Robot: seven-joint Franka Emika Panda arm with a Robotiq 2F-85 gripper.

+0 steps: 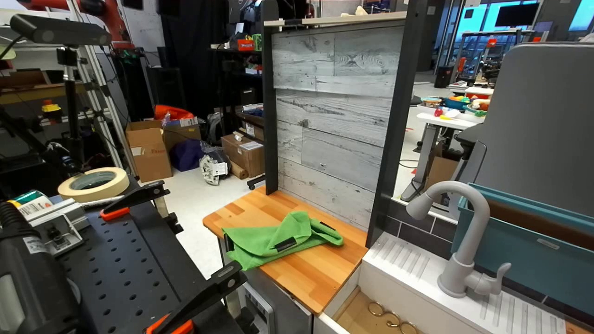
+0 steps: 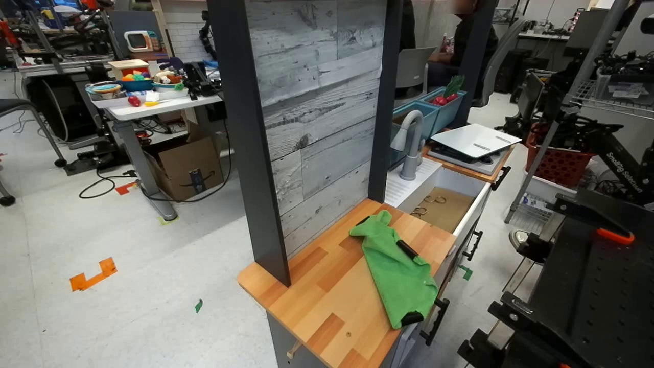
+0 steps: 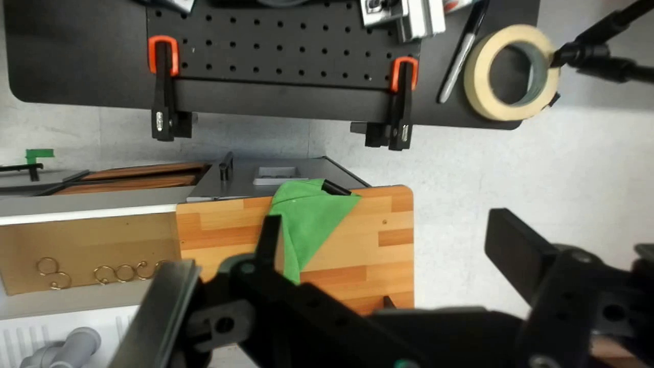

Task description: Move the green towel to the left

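I see the gripper [image 3: 383,220] spread wide; green towel [image 3: 317,217] lies lower down, well apart, partly hidden behind it in wrist view. It's rumpled on the wood counter [image 3: 357,250] nr a grey plank panel [image 1: 334,111], cluttered rm around us. One end pokes past the edge facing the black bench [image 3: 286,97], floor [image 3: 281,138] btwn; bare wood either side.

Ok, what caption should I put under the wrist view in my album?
Beyond the open gripper, a green towel pokes past the edge of a wooden counter.
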